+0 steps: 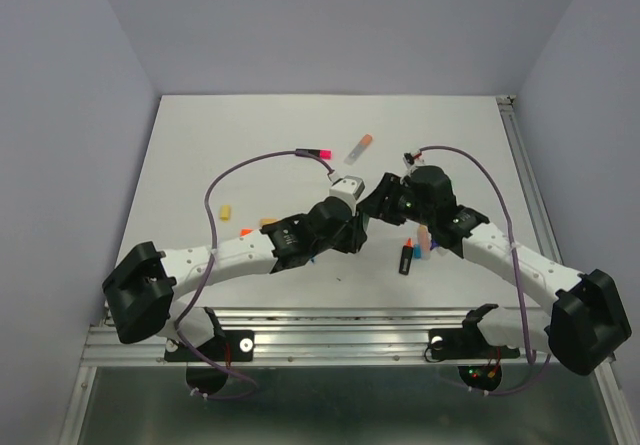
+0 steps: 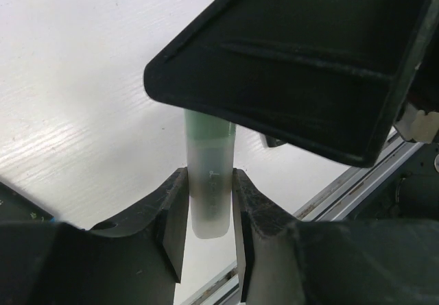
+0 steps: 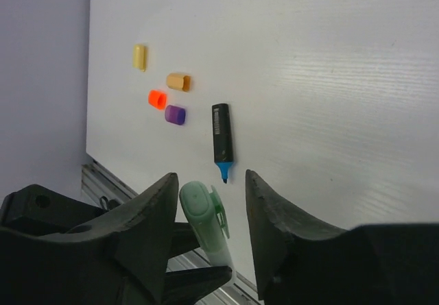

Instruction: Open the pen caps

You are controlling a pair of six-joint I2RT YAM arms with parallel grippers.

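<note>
White table (image 1: pixel 250 135) beneath both arms; left gripper (image 2: pixel 210 183) clamped on a pale pen barrel (image 2: pixel 209 155); its green cap (image 3: pixel 202 209) sits between the right gripper (image 3: pixel 209 178) jaws, which stand apart, a gap on each side; yellow cap (image 3: pixel 139 57), peach cap (image 3: pixel 178 81), orange cap (image 3: pixel 157 99) and purple cap (image 3: pixel 175 115) lie loose on the table.

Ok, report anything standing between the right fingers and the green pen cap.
Nothing visible does. The green cap sits in the open gap between the right fingers, bare on both sides; the left fingers clamp its barrel.
</note>
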